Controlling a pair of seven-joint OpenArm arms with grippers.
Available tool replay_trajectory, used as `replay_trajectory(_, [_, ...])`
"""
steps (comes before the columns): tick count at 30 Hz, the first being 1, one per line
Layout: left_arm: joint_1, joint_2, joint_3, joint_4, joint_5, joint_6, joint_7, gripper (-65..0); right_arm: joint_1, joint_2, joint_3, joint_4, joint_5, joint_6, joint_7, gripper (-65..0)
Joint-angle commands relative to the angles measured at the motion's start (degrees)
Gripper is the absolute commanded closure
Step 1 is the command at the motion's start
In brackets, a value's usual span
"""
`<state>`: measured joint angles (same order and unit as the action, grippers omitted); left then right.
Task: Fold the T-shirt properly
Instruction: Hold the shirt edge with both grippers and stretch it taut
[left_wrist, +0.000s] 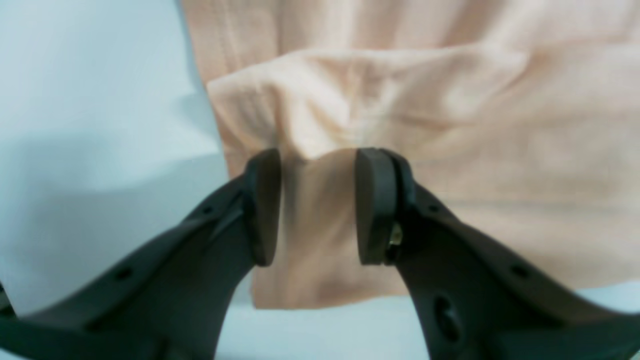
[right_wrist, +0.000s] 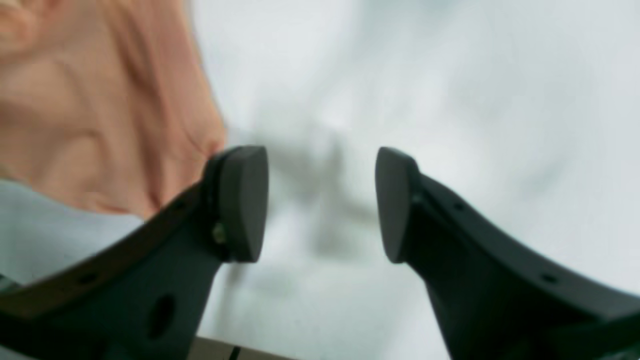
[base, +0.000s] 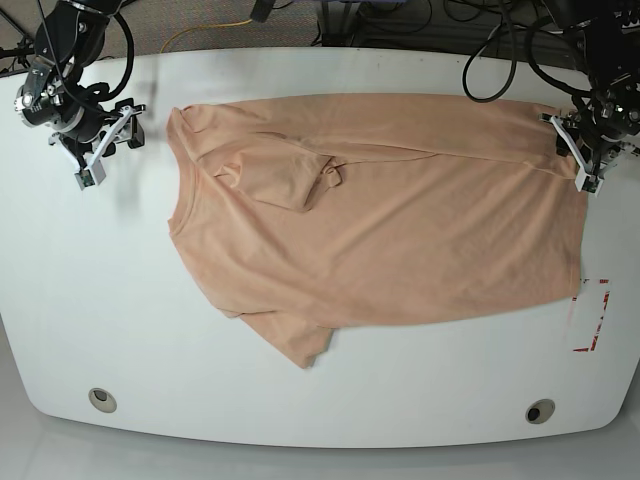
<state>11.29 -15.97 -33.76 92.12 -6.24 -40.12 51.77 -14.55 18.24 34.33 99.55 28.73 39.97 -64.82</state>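
T-shirt (base: 400, 230) has 1 sleeve jutting toward the table's (base: 110, 330) near edge, apparently.

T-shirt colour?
Plain peach-orange on the parts that show; clearest in the base view.

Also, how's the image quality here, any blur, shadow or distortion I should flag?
Left wrist: peach cotton T-shirt soft and slightly blurred, a faint shadow on the white tabletop beside it. Right wrist: cloth smeared, dull grey patches on the tabletop between the fingers. Base: sharper, evenly lit, table edges bowed.
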Motion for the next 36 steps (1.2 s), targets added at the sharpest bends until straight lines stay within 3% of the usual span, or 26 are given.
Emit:
replay_trajectory(1, [-0.52, -1.31, -1.45, 4.02, -4.00, 0.12, 1.73, -22.9, -0.18, -0.44, 1.06, 3.44, 1.47, 0.03, -2.04, -35.7])
replay_trajectory(8, [-0.34, -1.40, -3.38, 11.66, -11.21, 0.12, 6.03, -25.7, -0.36, -4.31, 1.76, 7.22, 8.76, 0.03, -8.02, -36.8])
replay_trajectory(16, [1.06, -1.75, -10.95, 9.11, -11.39, 0.12, 6.65, -32.4, -0.53, -7.29, 1.50, 7.13, 9.20, 0.03, -8.55, -36.8])
replay_trajectory(22, [1.50, -4.12, -11.38, 0.50, -11.39, 0.12, 1.64, -32.4, -0.62, -7.38, 0.44, 7.05, 9.20, 0.03, -8.55, -36.8])
replay_trajectory(28, [1.33, -5.53, -8.84, -4.86, -11.47, 0.12, 0.76, -32.1, -0.71, -7.38, -1.67, 6.96, 9.20, 0.03, -8.55, -36.6])
replay_trajectory(36, [1.50, -5.26, -4.26, -8.38, -11.65, 0.12, -4.52, -32.1, -0.62, -7.82, -1.84, 4.85, 9.20, 0.03, -6.96, -36.5])
